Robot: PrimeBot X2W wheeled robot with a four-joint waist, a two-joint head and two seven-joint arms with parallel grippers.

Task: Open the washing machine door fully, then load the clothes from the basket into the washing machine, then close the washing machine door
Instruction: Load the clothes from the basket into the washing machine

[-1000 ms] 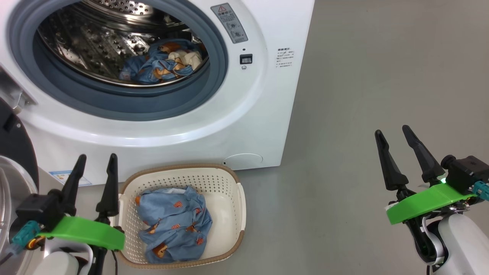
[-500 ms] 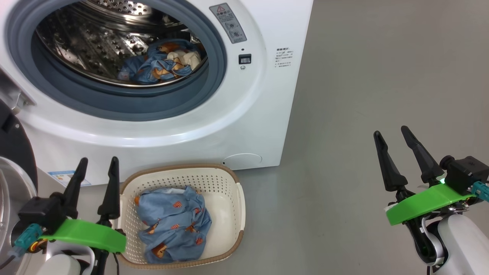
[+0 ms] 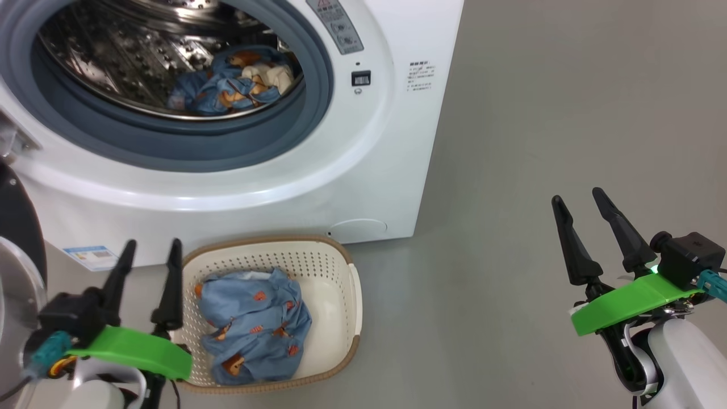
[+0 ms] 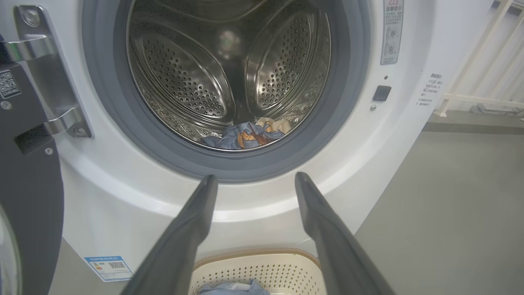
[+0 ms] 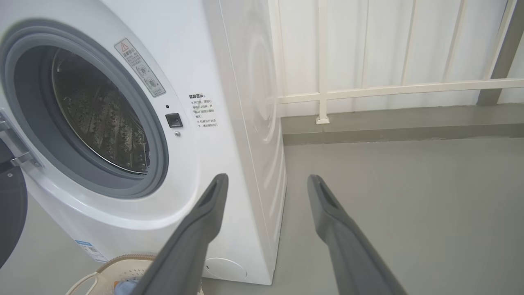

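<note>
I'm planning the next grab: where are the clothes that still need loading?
In the head view, those clothes lie in the basket, in front of the washing machine and right of the left gripper.

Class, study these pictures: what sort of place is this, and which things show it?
Probably a laundry area: a washing machine, a basket of clothes before it, a plain grey floor.

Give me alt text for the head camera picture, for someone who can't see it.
A white washing machine stands with its door open at the left and a blue printed garment in its steel drum. On the grey floor before it, a cream basket holds more blue printed clothes. The left gripper and right gripper hover open and empty.
</note>
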